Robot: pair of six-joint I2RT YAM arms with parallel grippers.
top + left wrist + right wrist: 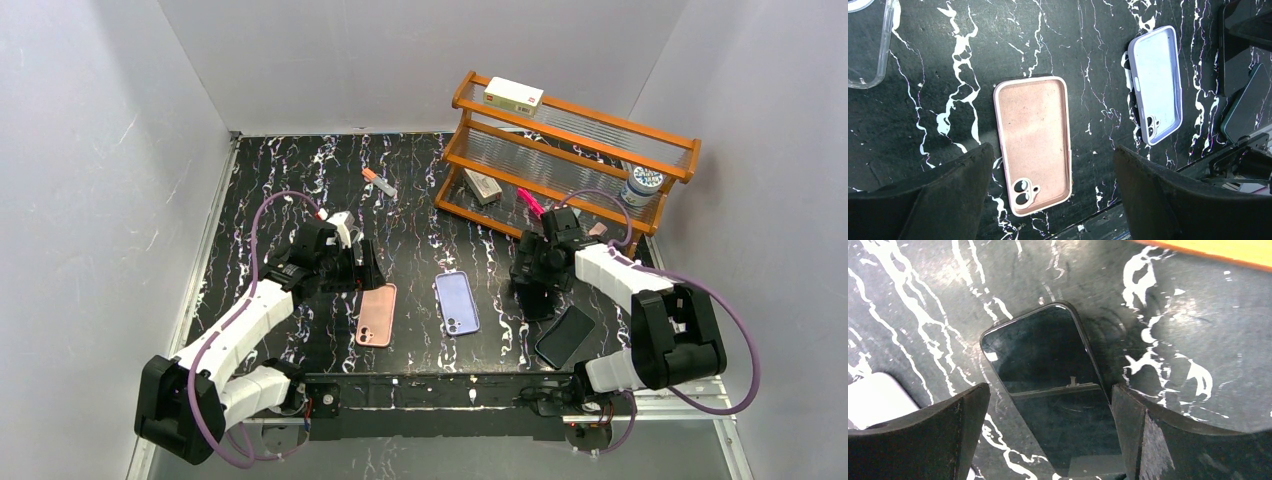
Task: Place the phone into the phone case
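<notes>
R claw (1048, 390) wide open, empty, straddling phone (1038, 350) for pickup; L claw (1053, 150) open, empty, over pink case (1033, 120).

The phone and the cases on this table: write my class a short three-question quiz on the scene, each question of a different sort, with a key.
1. True or false: the pink case lies hollow side up.
2. Short answer: seen from above, which case lies to the right of the other, the pink case or the lilac case?
3. Pick one: what lies between the open fingers of the right gripper? A the black phone; B the pink case; C the lilac case.
Key: 1 true; 2 the lilac case; 3 A.
</notes>
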